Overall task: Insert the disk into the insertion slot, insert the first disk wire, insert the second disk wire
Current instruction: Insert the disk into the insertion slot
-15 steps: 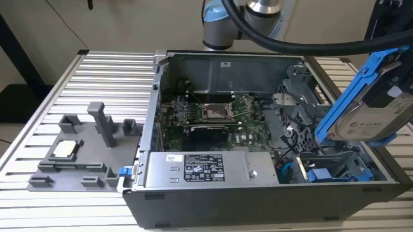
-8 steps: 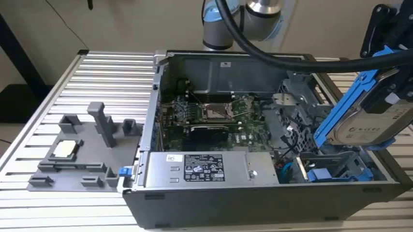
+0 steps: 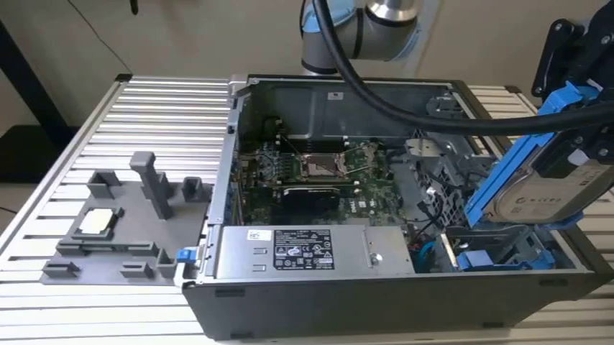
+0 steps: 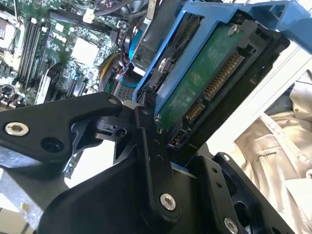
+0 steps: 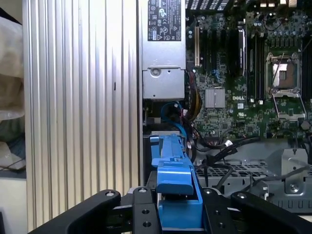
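My gripper (image 3: 580, 108) is shut on the disk (image 3: 542, 190), a silver drive clipped in a bright blue carrier frame (image 3: 508, 169). In the exterior view I hold it tilted, high over the open computer case's right end. The insertion slot (image 3: 489, 244), a grey metal cage with blue parts, lies below the disk and apart from it. In the second wrist view the disk's green circuit side and connectors (image 4: 204, 78) sit between my black fingers (image 4: 146, 141). The first wrist view has the blue carrier (image 5: 173, 180) in my gripper (image 5: 178, 209). Blue and yellow wires (image 5: 178, 107) lie loose beside the cage.
A grey labelled power-supply box (image 3: 298, 251) sits at the case's front, with the motherboard (image 3: 317, 172) behind it. A grey fixture with upright posts (image 3: 115, 223) stands on the ribbed table at the exterior view's left. My arm's thick black cable (image 3: 403, 100) crosses above the case.
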Controlling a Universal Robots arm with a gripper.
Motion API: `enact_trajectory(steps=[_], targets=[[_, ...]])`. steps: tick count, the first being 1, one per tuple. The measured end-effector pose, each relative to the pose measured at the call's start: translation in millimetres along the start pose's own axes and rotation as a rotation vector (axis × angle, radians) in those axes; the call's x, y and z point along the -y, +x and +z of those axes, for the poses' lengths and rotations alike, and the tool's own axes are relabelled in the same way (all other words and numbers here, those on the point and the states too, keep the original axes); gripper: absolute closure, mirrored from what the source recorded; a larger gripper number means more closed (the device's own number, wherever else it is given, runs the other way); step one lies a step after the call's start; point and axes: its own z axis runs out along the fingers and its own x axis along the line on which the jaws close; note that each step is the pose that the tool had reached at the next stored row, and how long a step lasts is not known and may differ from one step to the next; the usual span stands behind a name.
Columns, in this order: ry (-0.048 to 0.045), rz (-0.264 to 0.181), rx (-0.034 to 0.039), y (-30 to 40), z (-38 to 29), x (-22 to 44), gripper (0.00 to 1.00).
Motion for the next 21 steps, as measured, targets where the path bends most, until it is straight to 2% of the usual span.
enact_trajectory(steps=[11, 21], targets=[[0.0009, 0.0, 0.0, 0.8, 12.6, 3.2, 0.67], [0.0011, 0.0, -0.0001, 0.7, 29.7, 6.6, 0.67]])
